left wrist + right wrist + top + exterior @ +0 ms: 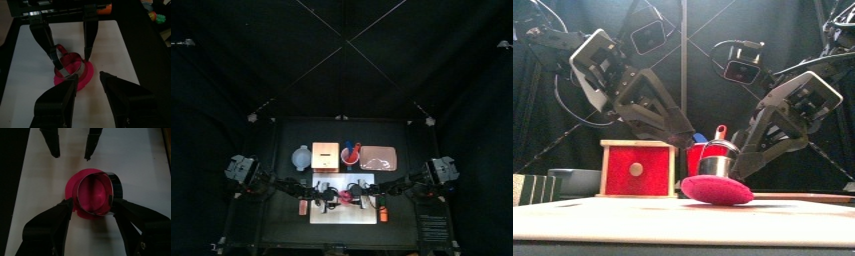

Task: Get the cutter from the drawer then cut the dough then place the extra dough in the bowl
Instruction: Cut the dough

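Observation:
A flat red dough disc lies on the white cutting board. My right gripper is shut on the round metal cutter, which sits on the dough; in the front view the cutter stands just above the dough. My left gripper is open at the dough's opposite edge, and neither jaw touches the dough. The wooden box with its red drawer front stands behind, with the drawer closed. The blue-grey bowl sits left of the box.
A red cup with toy knives and a pink tray stand at the back right. A small red thing lies at the board's left edge and a small orange one at its right edge.

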Available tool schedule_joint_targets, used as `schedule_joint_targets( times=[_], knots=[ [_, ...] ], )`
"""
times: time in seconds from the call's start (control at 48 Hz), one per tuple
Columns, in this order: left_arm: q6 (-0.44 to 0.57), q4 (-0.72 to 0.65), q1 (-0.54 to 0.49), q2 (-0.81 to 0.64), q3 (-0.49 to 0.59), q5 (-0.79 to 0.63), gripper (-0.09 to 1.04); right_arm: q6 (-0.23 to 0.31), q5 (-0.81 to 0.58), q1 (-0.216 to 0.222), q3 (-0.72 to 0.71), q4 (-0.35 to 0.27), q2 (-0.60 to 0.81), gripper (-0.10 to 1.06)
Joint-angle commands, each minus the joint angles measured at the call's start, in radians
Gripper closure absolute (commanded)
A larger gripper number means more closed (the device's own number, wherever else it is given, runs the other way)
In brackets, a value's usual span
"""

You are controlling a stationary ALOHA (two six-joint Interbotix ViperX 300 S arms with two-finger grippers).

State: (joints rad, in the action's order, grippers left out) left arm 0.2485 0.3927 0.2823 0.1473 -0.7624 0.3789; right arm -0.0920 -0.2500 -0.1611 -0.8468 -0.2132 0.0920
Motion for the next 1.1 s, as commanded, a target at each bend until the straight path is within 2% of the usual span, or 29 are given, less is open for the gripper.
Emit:
schedule_joint_targets(
  times=[0.021, 0.167, 0.354, 0.542, 0.688, 0.812, 1.104],
  knots=[
    [0.002, -0.002, -0.008, -0.015, 0.005, 0.009, 0.16, 0.002, 0.009, 0.003, 0.028, 0.003, -0.043, 0.06],
    [0.002, -0.002, -0.018, 0.008, -0.006, 0.011, 0.17, -0.005, 0.040, 0.003, 0.049, 0.008, -0.071, 0.06],
    [0.000, 0.002, -0.041, 0.066, 0.003, 0.060, 0.19, 0.002, 0.075, 0.012, 0.072, 0.071, -0.092, 0.06],
    [0.002, 0.018, -0.041, 0.103, 0.012, 0.147, 0.28, 0.002, 0.144, 0.015, 0.100, 0.097, -0.092, 0.06],
    [0.002, 0.034, -0.041, 0.127, 0.012, 0.164, 0.34, 0.000, 0.204, 0.015, 0.123, 0.121, -0.091, 0.06],
    [0.002, 0.048, -0.041, 0.147, 0.014, 0.167, 0.35, 0.003, 0.233, 0.015, 0.135, 0.152, -0.084, 0.06],
    [0.002, 0.072, -0.049, 0.175, 0.029, 0.178, 0.35, 0.003, 0.252, 0.015, 0.149, 0.163, -0.067, 0.07]
  ],
)
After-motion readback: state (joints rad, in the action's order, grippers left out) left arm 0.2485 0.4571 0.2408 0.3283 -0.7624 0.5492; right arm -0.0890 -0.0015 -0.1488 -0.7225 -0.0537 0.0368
